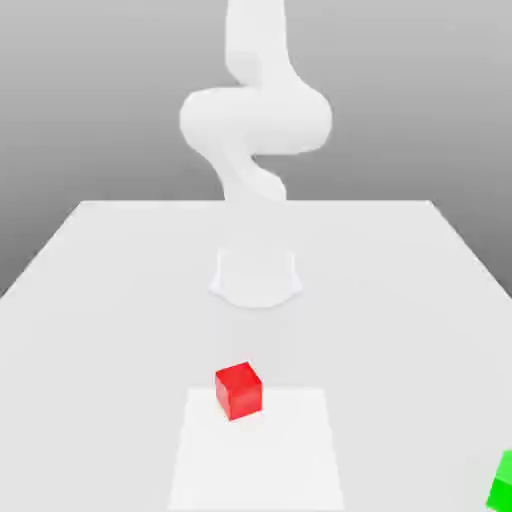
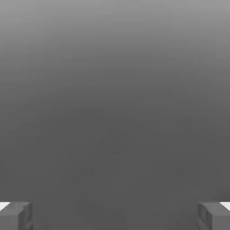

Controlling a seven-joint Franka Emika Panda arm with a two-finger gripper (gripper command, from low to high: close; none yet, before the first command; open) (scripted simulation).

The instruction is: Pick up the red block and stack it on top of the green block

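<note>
The red block [image 1: 238, 390] sits on the white table near the front, at the far edge of a brighter white square patch [image 1: 258, 455]. The green block [image 1: 503, 482] lies at the front of the exterior view's right, cut off by the picture's border. In the hand view my gripper [image 2: 115, 215] is open: its two grey fingertips [image 2: 17, 215] stand far apart with nothing between them, and behind them is only plain grey background. The white arm [image 1: 255, 120] rises from its base behind the red block.
The arm's round base [image 1: 256, 275] stands at the middle of the table [image 1: 110, 300], behind the red block. The table's far edge runs across the exterior view behind the base.
</note>
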